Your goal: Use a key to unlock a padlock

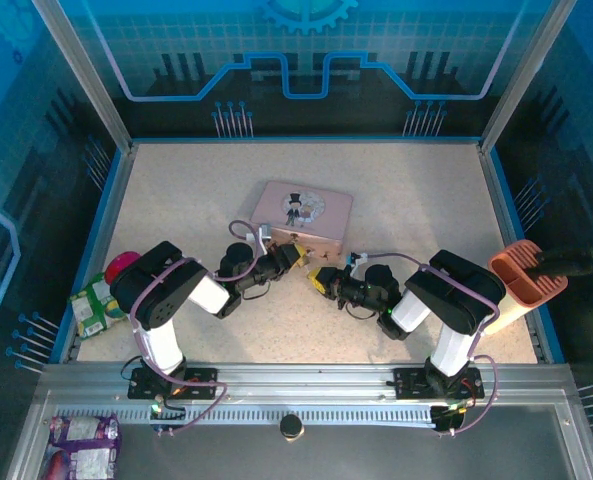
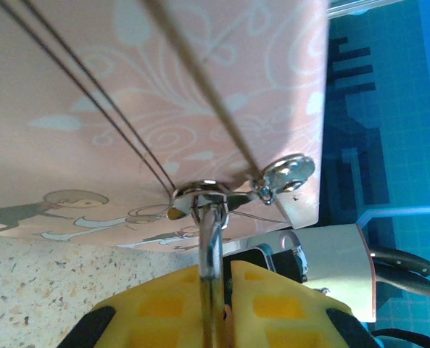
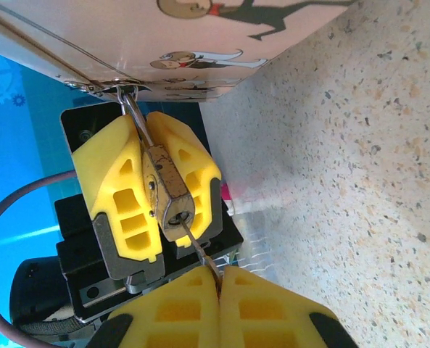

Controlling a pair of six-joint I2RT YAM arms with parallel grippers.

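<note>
Risk: key [image 3: 200, 250] thin, tip at keyhole, on slant; off-axis twist could bend it or slip it from grip. Padlock [image 3: 167, 192] hung on hasp [image 2: 200, 190] at near side of pink tin [image 1: 304, 215]; hard pull could drag tin. Left gripper [image 2: 216, 274] clamped on padlock body just beside tin, wrist low. Right gripper [image 3: 218, 279] pinched tight on key, nose to nose with left, just off tin's near side.

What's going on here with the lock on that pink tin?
The left gripper is clamped on the small brass padlock, which hangs by its shackle from the hasp of the pink tin. The right gripper is shut on the thin key, whose tip sits at the padlock's keyhole and looks inserted. The shackle is threaded through the hasp. Whether the lock has released cannot be told.
</note>
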